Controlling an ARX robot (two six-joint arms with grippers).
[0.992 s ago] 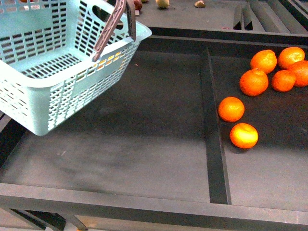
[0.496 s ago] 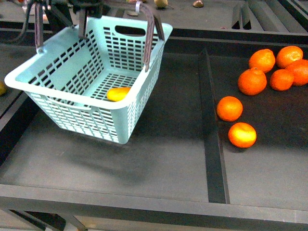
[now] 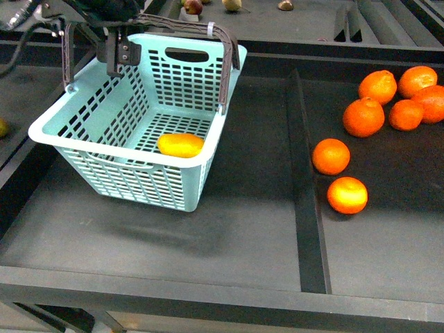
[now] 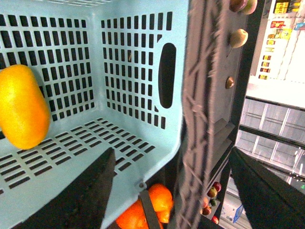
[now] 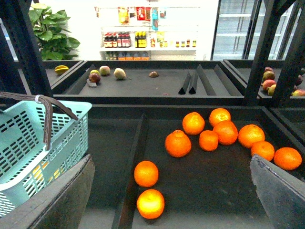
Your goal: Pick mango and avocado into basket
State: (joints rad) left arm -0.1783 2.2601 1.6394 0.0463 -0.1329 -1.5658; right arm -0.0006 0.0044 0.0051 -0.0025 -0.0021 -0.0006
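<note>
The pale teal basket (image 3: 118, 154) rests in the left compartment of the dark table. My left gripper (image 3: 118, 50) is open around its brown arched handle (image 3: 225, 62) at the far left. The yellow-orange mango (image 3: 180, 145) lies on the slotted floor inside. In the left wrist view the handle (image 4: 200, 119) runs between the fingers of my left gripper (image 4: 176, 191), with the mango (image 4: 21, 107) against the basket wall (image 4: 128, 57). My right gripper (image 5: 169, 200) is open and holds nothing, off to the right of the basket (image 5: 24, 138). No avocado shows in any view.
Several oranges (image 3: 364, 116) lie in the right compartment, two of them near the raised divider (image 3: 309, 194). More small fruit (image 5: 104, 70) sits on the back shelf. A yellow-green fruit (image 3: 2, 128) peeks in at the left edge.
The basket swung from the upper left, steeply tipped, rightward and down to a more level pose. The mango now shows on its floor.
</note>
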